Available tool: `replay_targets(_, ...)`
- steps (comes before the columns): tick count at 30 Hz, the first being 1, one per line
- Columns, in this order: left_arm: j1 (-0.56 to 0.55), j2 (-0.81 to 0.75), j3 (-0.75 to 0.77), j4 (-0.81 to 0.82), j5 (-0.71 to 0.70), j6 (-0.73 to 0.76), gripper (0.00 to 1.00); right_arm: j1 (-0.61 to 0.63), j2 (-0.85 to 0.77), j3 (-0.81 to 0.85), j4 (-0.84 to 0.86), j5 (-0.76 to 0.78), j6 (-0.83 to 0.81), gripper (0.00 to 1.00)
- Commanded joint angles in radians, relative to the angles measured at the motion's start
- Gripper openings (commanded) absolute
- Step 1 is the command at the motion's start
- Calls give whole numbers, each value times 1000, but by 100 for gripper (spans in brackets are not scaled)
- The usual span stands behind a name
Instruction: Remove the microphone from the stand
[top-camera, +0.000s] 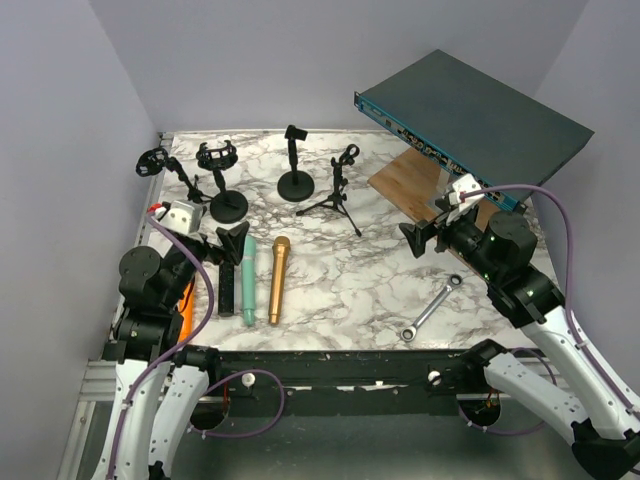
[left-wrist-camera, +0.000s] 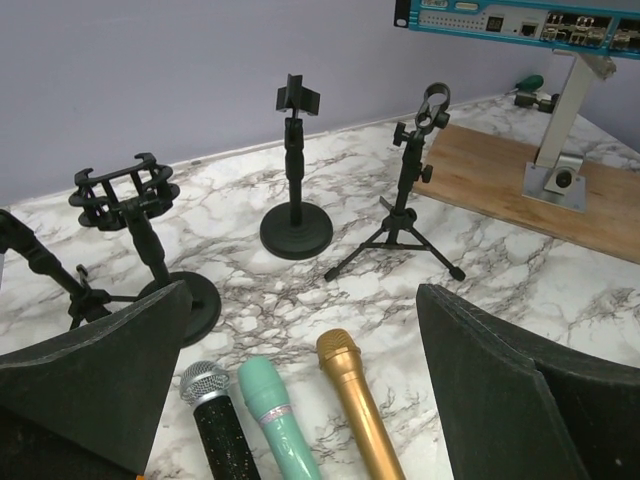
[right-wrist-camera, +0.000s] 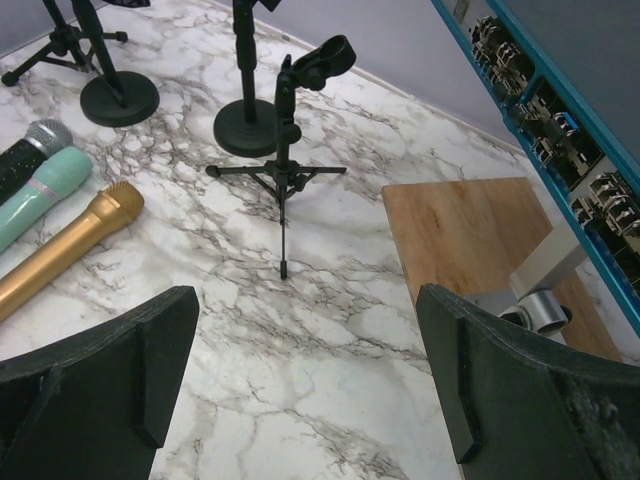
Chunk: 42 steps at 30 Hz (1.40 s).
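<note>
Left gripper (left-wrist-camera: 302, 330): jaws apart. Gold microphone (left-wrist-camera: 358, 400), teal microphone (left-wrist-camera: 280, 415) and black microphone (left-wrist-camera: 215, 425) lie side by side on the marble table (left-wrist-camera: 560, 290), just below and between its fingers. Right gripper (right-wrist-camera: 307, 300): jaws apart. Tripod stand (right-wrist-camera: 285, 130) stands upright ahead of it, well apart.

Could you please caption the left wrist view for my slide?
Open left tool facing three microphones lying on the marble table, four empty stands behind them.
</note>
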Motion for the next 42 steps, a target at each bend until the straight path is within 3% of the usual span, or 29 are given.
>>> replay_targets(1, 6, -8, -25, 29, -57, -12, 99, -4, 5, -7, 14, -12, -2, 100)
replay_targets(42, 23, -38, -58, 40, -74, -7, 99, -19, -6, -54, 66, 40, 33, 100)
